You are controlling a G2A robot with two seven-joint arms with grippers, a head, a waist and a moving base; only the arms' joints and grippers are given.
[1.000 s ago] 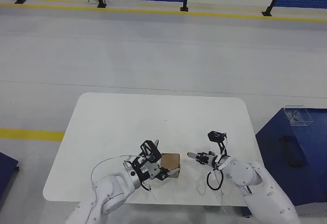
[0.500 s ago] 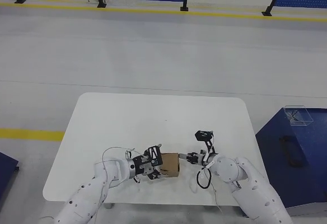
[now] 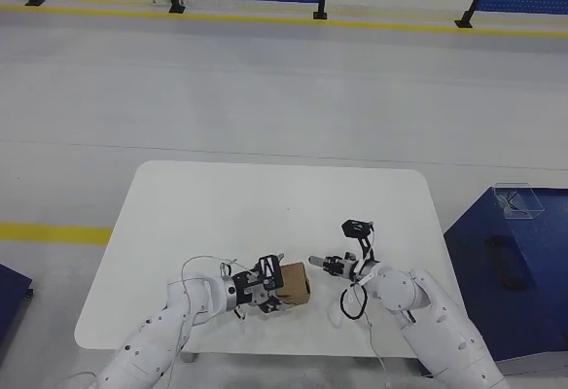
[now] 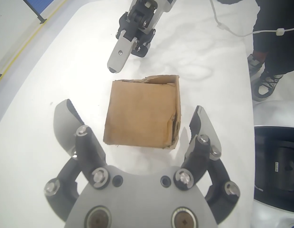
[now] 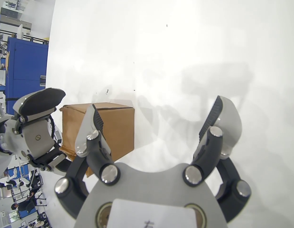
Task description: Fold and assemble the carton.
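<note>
Flat on the white table (image 3: pixel 265 194), directly ahead of the left gripper (image 4: pixel 131 106) and partly between its 2 fingers: the carton (image 4: pixel 143 112), already boxed up, brown, closed on top. Left gripper spread wide, holding nothing; 1 finger just beside the carton's ragged side, the other standing clear of the opposite side, no contact visible. Probably bracketed this way to stop the box sliding or twisting while worked on from the far end. Beyond the carton's far edge, facing the left gripper: the right gripper (image 5: pixel 156 110), also wide and empty, tip near a far corner yet apart from it. Seen from its own wrist, carton off to 1 finger's side, not between the 2, so seemingly lined up to push with a finger rather than to pinch. Near-cubic shape, so no clear long axis to tell; any slight extra length seemingly along the line from 1 gripper to the other. Layered, torn flap ends toward the left gripper's nearer finger; a slightly lifted flap lip along the edge toward the right gripper, likely the part left to press home.
</note>
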